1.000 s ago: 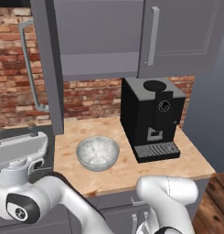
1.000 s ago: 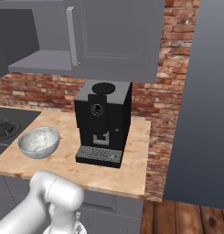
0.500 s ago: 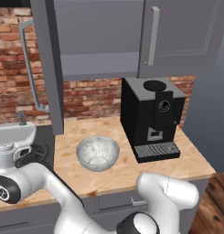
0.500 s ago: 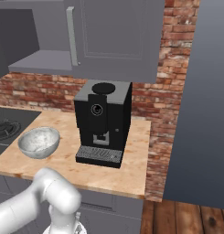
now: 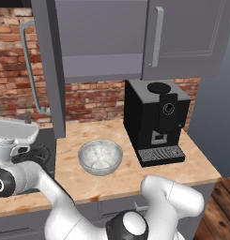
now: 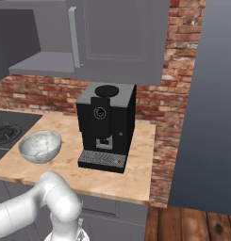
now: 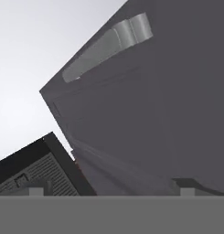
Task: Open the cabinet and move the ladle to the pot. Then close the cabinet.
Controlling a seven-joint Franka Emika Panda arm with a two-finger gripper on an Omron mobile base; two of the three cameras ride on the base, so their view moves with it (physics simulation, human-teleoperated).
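1. Judging by the cabinet (image 5: 182, 28) above the table (image 5: 135, 176), the opening step looks done: its left door (image 5: 53, 70) stands swung out towards the robot, while the right door (image 6: 121, 37) is flat shut.
2. The hand (image 7: 109, 188) has its fingertips well apart and nothing between them. It works low at the robot's left and looks up along a dark panelled door at a long silver bar handle (image 7: 109, 45).
3. Which door that is cannot be told for sure, so the step in hand is a guess: either reaching in for the ladle or lining up on the door.
4. For the ladle, the hand should go round the edge of the open door, not through it, and take the stem across its width, near the middle, so the ladle hangs steady.
5. The carry to the pot should run low and leftward, clear of the bowl (image 5: 100, 157) and the coffee machine (image 5: 154, 119).
6. Closing the cabinet needs only a flat push on the door's outer face.
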